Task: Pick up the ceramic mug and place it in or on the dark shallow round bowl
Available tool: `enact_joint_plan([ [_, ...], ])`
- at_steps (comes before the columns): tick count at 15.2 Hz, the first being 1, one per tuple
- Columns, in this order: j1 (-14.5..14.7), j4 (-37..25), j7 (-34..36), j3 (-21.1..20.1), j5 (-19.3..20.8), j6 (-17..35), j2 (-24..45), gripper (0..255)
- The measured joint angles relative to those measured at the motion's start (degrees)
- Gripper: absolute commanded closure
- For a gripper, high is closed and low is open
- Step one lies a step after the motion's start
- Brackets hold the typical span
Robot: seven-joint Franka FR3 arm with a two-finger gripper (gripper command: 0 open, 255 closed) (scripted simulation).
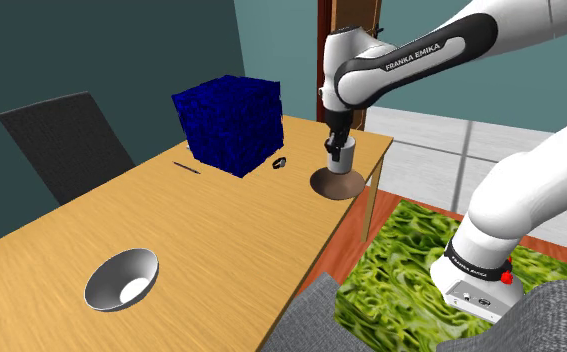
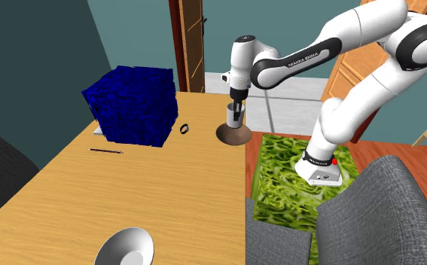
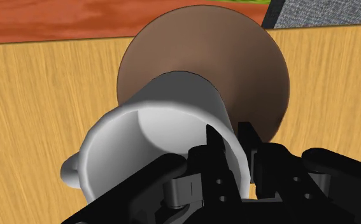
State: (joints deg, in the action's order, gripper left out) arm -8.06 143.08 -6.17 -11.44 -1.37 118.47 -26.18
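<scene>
The grey-white mug (image 1: 344,153) stands upright over the dark brown shallow round bowl (image 1: 336,185), near the table's far corner. I cannot tell whether its base touches the bowl. My gripper (image 1: 337,141) reaches down from above and is shut on the mug's rim. In the wrist view the fingers (image 3: 216,145) clasp the mug (image 3: 166,121) by its wall, one inside and one outside. The handle sticks out on the side away from the fingers, and the bowl (image 3: 242,57) lies right beneath. From the second exterior view, the mug (image 2: 236,116) sits centred above the bowl (image 2: 234,135).
A dark blue cube (image 1: 229,124) stands on the wooden table (image 1: 221,240), with a small black ring (image 1: 280,162) and a thin dark stick (image 1: 186,168) nearby. A silver bowl (image 1: 121,279) lies near the front. The table edge runs beside the brown bowl. A dark chair (image 1: 66,140) stands behind.
</scene>
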Motion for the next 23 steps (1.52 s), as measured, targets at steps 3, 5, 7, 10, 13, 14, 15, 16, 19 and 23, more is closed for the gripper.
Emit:
enact_joint_plan([
  [3,-0.1,1.5,0.3,-0.3,0.1,2.8,1.3,255],
  [5,-0.1,2.5,0.4,-0.3,0.2,4.3,1.8,255],
  [7,-0.2,3.3,0.5,-0.5,0.3,5.8,2.6,255],
  [10,-0.2,4.2,0.6,-0.6,0.3,7.3,3.1,255],
  [13,-0.2,4.4,0.6,-0.6,0.3,7.5,3.2,255],
  [14,-0.2,4.4,0.7,-0.6,0.3,7.5,3.2,255],
  [15,-0.2,4.4,0.7,-0.6,0.3,7.6,3.2,0],
  [16,-0.2,4.4,0.7,-0.6,0.3,7.6,3.2,0],
  [19,-0.2,4.4,0.7,-0.6,0.3,7.6,3.2,0],
  [23,-0.1,3.3,0.3,-0.3,0.1,5.1,1.7,0],
])
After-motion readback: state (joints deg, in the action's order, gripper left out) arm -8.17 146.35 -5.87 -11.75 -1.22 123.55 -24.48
